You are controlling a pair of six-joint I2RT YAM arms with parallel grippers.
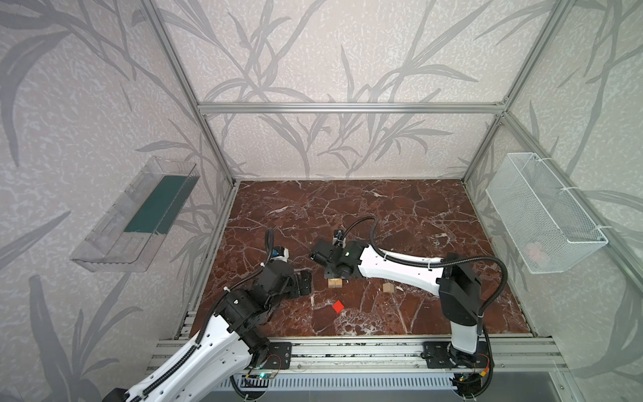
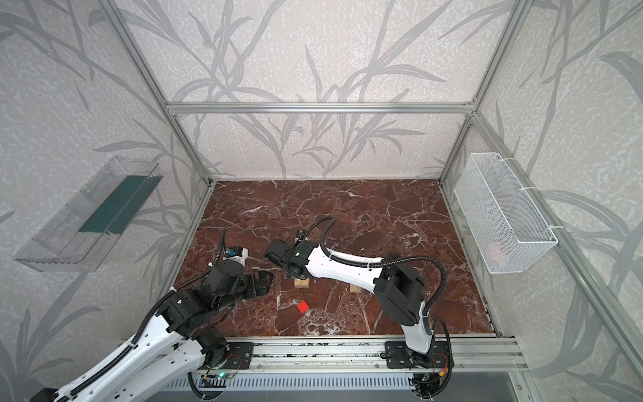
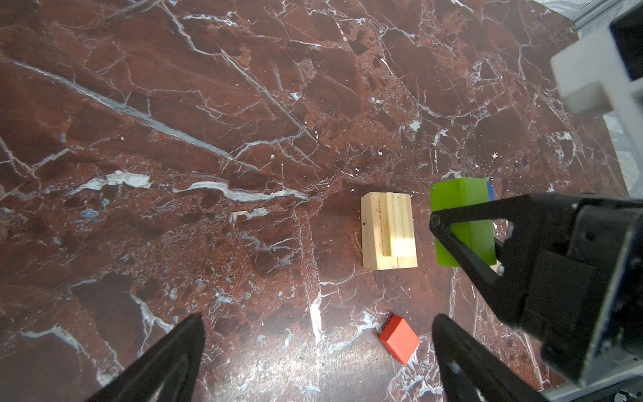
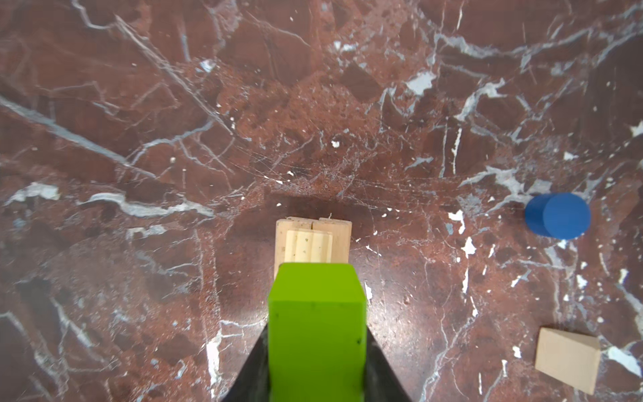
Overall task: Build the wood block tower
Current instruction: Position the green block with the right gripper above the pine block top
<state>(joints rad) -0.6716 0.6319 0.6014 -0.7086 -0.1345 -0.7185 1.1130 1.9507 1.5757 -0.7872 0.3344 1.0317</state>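
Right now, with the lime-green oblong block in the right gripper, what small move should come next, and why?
Probably shift the right gripper a little to centre the lime-green oblong block over the stack of pale wood planks. Clamped in the jaws, it covers only the stack's near end in the right wrist view.

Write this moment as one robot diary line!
right jaws: shut on green block | left jaws: open, empty | plank stack: begun | red cube, blue piece, pointed piece: loose
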